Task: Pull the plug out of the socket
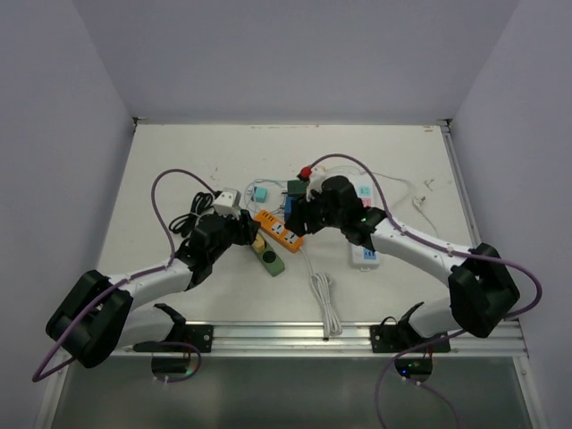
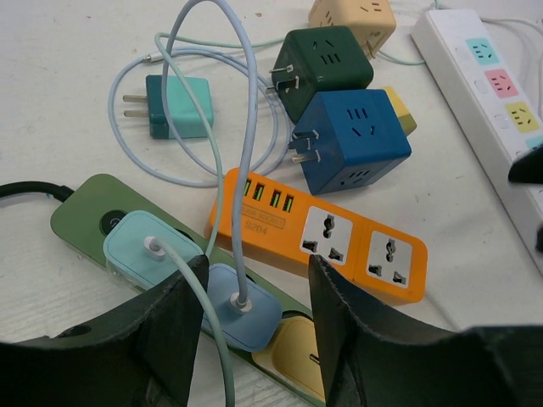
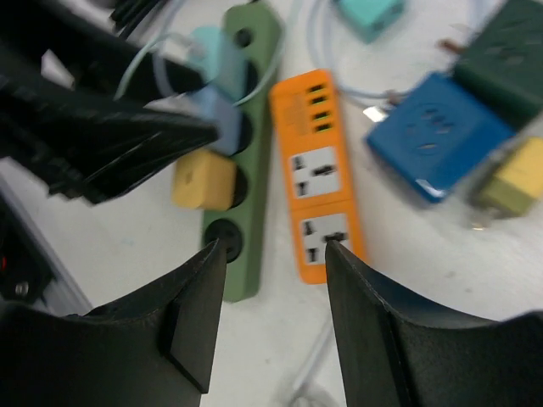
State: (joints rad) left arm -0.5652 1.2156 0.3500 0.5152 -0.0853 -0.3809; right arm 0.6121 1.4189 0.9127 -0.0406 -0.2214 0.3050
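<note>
The left gripper [image 2: 254,331] was pictured open, its fingers [image 2: 170,339] set either side of a pale-blue plug [image 2: 242,315] seated in the green power strip [image 2: 85,216] — not clamped. The right gripper [image 3: 276,297], jaws likewise parted, was held above the orange strip [image 3: 318,170]. Beyond, a blue cube adapter [image 2: 352,140] and a dark-green cube adapter [image 2: 322,64] were seen lying unplugged.

Green power strip [image 2: 81,208] just left of orange plastic power strip [image 2: 355,243]; blue cube adapter [image 2: 356,140] behind it; white power strip [image 2: 458,64] right.
</note>
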